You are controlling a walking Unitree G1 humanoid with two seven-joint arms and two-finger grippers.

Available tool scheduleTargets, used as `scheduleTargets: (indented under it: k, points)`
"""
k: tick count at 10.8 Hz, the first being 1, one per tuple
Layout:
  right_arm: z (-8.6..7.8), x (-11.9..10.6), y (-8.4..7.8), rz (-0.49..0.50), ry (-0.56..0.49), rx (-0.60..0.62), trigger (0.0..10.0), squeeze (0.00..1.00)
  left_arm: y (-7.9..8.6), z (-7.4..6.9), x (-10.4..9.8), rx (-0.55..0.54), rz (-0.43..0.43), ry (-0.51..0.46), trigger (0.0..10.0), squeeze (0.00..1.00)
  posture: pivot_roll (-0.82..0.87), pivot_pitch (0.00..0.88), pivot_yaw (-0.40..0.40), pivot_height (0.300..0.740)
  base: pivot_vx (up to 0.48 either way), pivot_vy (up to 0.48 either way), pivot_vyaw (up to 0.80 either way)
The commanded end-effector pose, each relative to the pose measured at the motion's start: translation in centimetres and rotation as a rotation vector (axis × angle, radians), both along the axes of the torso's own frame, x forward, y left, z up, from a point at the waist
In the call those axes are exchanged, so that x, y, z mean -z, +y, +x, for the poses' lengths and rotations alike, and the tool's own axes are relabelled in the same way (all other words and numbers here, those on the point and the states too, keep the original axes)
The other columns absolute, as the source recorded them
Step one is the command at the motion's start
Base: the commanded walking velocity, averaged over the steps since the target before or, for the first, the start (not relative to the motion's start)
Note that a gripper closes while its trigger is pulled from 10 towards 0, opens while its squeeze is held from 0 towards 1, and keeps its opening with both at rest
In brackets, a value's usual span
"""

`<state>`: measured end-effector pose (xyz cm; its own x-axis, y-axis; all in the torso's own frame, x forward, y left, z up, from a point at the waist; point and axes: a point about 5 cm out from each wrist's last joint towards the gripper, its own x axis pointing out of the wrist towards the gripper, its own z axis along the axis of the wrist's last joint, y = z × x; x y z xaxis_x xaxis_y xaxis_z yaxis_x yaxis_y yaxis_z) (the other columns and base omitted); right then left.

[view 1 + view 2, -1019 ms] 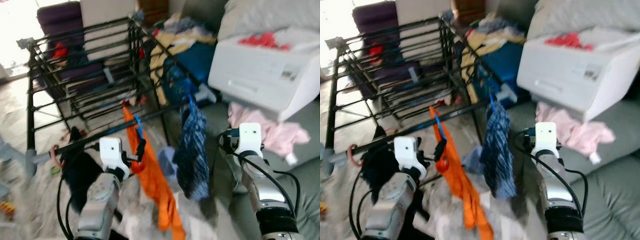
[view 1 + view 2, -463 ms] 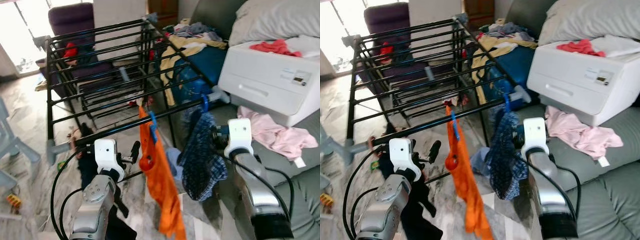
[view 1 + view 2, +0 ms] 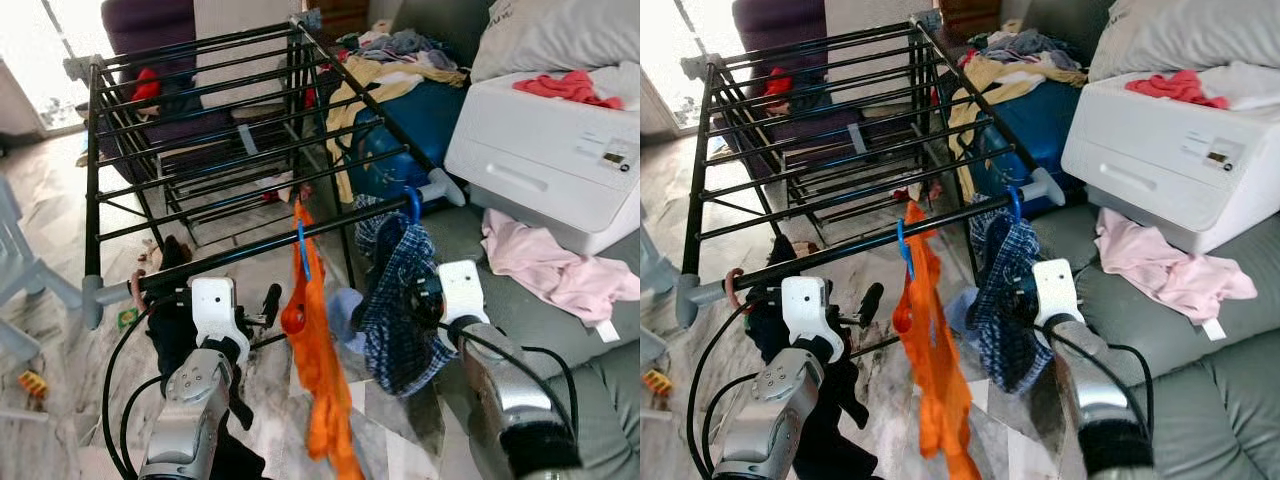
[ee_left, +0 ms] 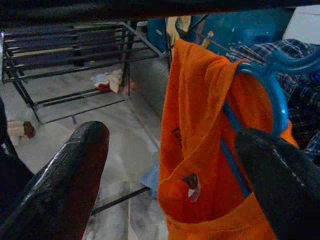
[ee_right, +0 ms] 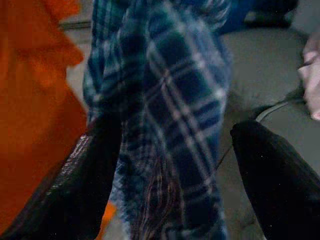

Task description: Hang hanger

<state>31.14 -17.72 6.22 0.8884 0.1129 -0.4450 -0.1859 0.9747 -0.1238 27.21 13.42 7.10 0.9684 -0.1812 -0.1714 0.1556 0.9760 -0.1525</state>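
A black drying rack (image 3: pixel 230 265) stands in front of me. On its front rail hangs a blue hanger (image 3: pixel 300 250) carrying an orange garment (image 3: pixel 318 370). Beside it a second blue hanger (image 3: pixel 410 205) holds a blue plaid shirt (image 3: pixel 395 310). My left gripper (image 4: pixel 170 190) is open just left of the orange garment, level with its collar; the hanger (image 4: pixel 265 85) lies close to one finger. My right gripper (image 5: pixel 175 185) is open against the plaid shirt (image 5: pixel 170 100), with the fabric hanging between its fingers.
A dark garment (image 3: pixel 170 325) hangs at the rail's left end, behind my left arm. A white appliance (image 3: pixel 540 150) and pink cloth (image 3: pixel 550 270) sit on the grey sofa at the right. Piled clothes and a blue bag (image 3: pixel 400 120) lie behind the rack. Marble floor lies below.
The camera has shifted. My right gripper has moved left, up to the plaid shirt, and now has its fabric between the fingers. The left gripper stays beside the orange garment.
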Motion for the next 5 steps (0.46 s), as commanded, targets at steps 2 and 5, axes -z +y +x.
scheduleTargets:
  k: [2,5]
  points:
    - [1.4,-0.3,0.0,-0.046,-0.015,-0.071,0.0,0.00,0.3,0.2,0.1,0.001,0.031,0.018,10.0,0.00,-0.11,0.000,0.103,0.740,0.000,0.000,0.00]
    - [2.8,-0.8,0.3,-0.022,-0.021,-0.149,0.0,0.00,0.3,0.3,0.1,0.005,0.041,0.028,10.0,0.00,-0.10,0.000,0.105,0.740,0.000,0.000,0.00]
